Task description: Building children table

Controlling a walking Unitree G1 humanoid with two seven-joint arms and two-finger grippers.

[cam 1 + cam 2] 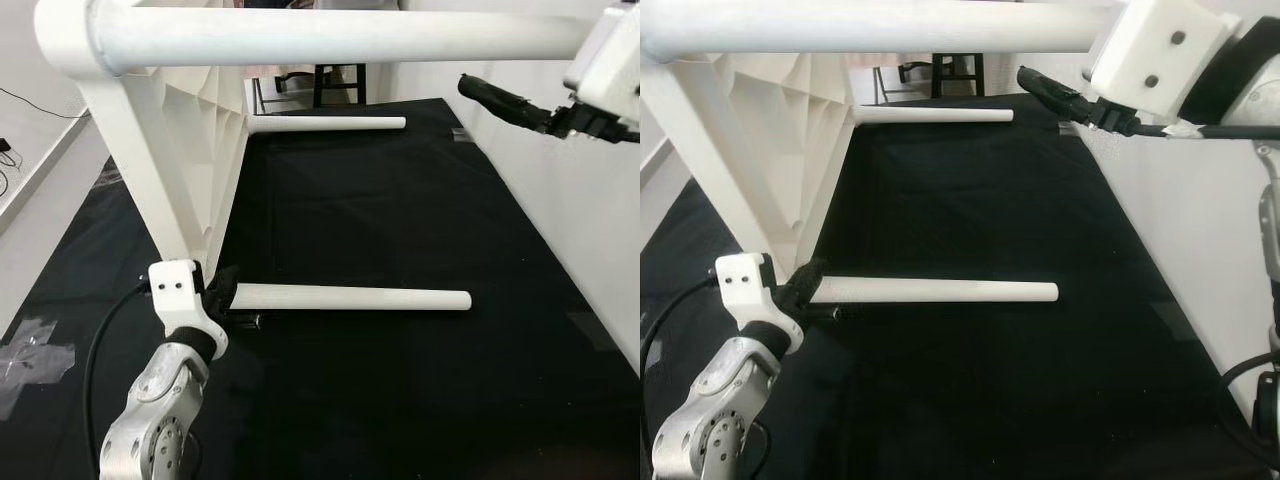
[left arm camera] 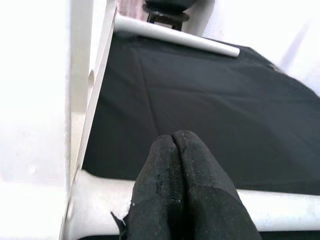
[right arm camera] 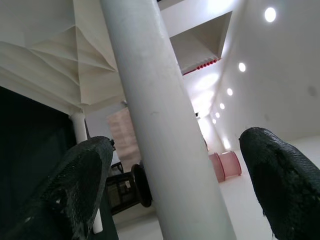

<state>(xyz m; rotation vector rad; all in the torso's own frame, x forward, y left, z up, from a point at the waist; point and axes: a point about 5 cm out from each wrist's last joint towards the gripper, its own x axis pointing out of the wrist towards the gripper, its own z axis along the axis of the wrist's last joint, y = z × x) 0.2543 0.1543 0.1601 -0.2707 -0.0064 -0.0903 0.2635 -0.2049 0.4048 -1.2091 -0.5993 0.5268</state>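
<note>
The white children's table lies on its side on a black mat, its ribbed top [image 1: 180, 150] standing upright at the left. Its legs stick out to the right. An upper leg [image 1: 330, 35] runs across the top of the view. A lower leg [image 1: 360, 298] lies just above the mat, and another lower leg [image 1: 330, 124] lies further back. My left gripper [image 1: 222, 290] is shut, its fingertips [image 2: 175, 142] together and resting against the base of the nearer lower leg. My right gripper [image 3: 175, 160] is open near the far end of the upper leg, one finger [image 1: 1055, 95] on each side of it.
The black mat [image 1: 400, 220] covers the floor ahead. A white wall [image 1: 590, 230] runs along its right edge. Pale floor with tape [image 1: 30, 355] and a thin cable [image 1: 25, 105] lies to the left. A dark chair frame [image 1: 335, 85] stands at the back.
</note>
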